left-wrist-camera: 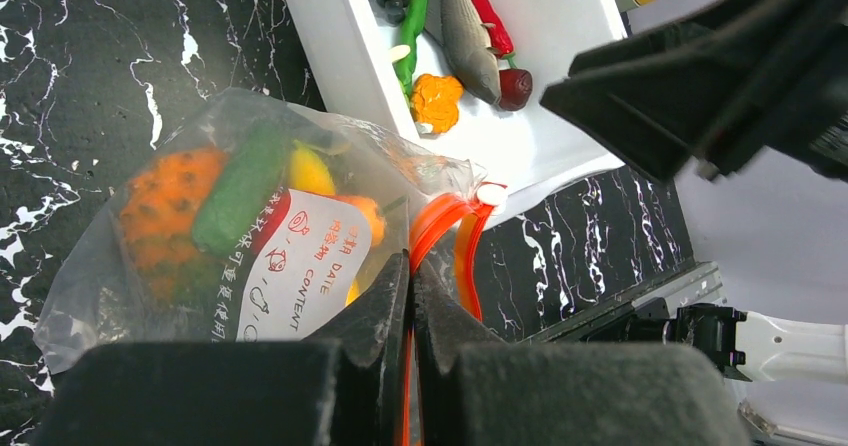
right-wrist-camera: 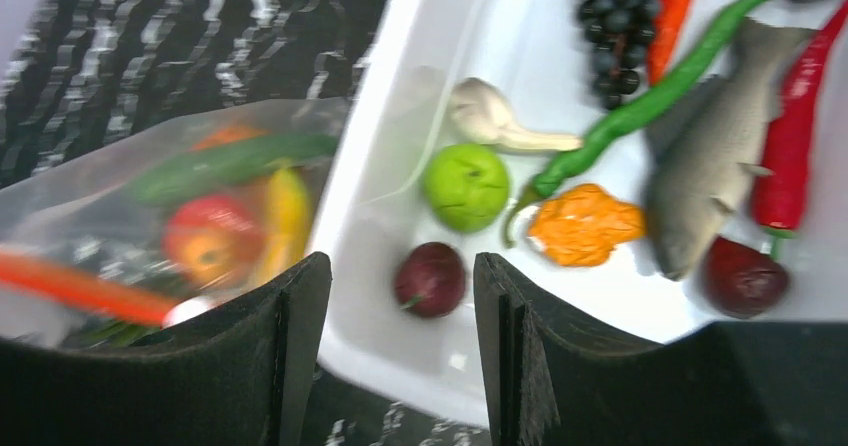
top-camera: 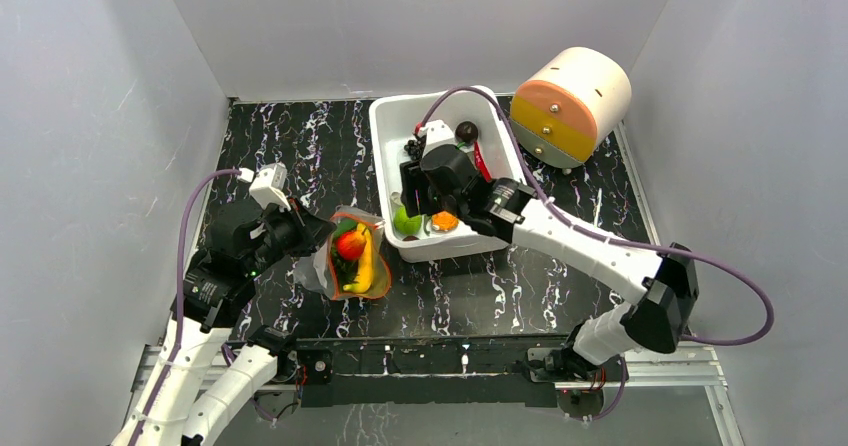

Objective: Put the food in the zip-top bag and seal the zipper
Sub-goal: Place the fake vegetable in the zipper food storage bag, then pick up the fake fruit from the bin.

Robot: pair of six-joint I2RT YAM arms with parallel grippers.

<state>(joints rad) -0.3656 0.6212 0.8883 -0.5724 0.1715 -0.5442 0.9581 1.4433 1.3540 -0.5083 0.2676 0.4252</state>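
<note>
I see a black table (top-camera: 290, 136) veined white, a plain white bin (top-camera: 381, 156), and a clear zip-top bag (left-wrist-camera: 90, 286) with a red-orange zipper (left-wrist-camera: 435, 221) and a white label (left-wrist-camera: 310, 266) printed red. The fish (right-wrist-camera: 710, 156) is grey, the lime (right-wrist-camera: 465, 186) green, the chili (right-wrist-camera: 795, 146) red, the grapes (right-wrist-camera: 612, 26) near-black.

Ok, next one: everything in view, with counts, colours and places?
table: one, black marbled, under all
bin: one, white, centre
drum: one, cream, right of bin
bag: one, clear, left of bin
zipper: one, red-orange, bag mouth
apple, banana: one each, red, yellow, in bag
grapes, fish, carrot, lime, garlic: one each, dark, grey, orange, green, white, in bin
red chili, green chili: one each, in bin
dark red fruits: two, in bin
orange lump: one, in bin
left gripper: black, shut on zipper
right gripper: black, open, above bin
</note>
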